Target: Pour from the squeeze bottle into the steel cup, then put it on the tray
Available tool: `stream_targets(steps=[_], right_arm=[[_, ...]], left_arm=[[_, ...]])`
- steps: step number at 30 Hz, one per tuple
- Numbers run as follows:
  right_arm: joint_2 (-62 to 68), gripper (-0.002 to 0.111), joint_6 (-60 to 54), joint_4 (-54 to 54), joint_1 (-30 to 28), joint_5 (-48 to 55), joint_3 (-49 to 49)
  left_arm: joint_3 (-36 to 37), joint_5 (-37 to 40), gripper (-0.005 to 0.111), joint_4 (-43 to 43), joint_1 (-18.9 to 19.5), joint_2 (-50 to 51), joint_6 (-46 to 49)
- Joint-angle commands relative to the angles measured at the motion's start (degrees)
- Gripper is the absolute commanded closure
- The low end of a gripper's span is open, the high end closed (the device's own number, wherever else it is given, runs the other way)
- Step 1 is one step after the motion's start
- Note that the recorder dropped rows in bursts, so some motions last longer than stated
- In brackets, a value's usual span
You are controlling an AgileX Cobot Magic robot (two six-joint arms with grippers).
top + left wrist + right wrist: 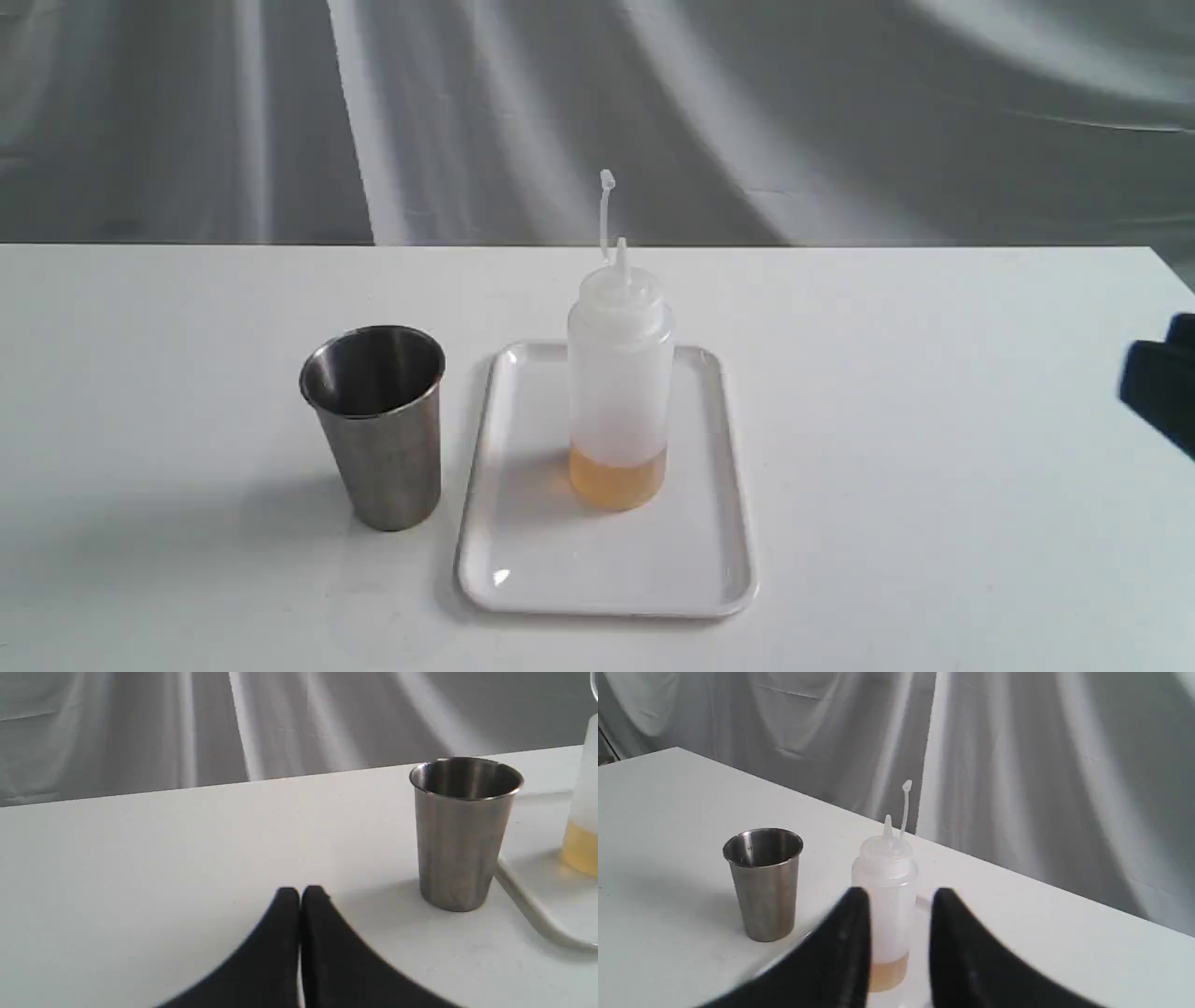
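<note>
Exterior view, squeeze bottle [620, 392] upright on tray [527, 560], left gripper [300, 895] closed, right gripper [900, 897] parted

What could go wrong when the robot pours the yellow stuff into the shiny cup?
The squeeze bottle is tall and slim, with little liquid low down, so the open right fingers might knock it over on the tray. The steel cup narrows to a small base and nothing holds it; a bump could tip it. The nozzle is uncapped, so tilting too early may spill on the table.
</note>
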Motion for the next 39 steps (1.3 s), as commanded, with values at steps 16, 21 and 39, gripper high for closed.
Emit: stream_targets(steps=[16,21,39], right_arm=[[-7.0,0.108,0.7,6.0,0.1,10.2,0.4],[-7.2,0.108,0.7,5.9,0.1,14.9,0.5],[-17.5,0.108,0.5,6.8,-20.0,-2.0,16.6]], left_arm=[[0.3,-0.4,0.107,0.0,-0.3,-0.1,-0.3],[0.3,-0.4,0.107,0.0,-0.3,-0.1,0.0],[0.3,-0.4,0.107,0.0,-0.3,-0.1,-0.3]])
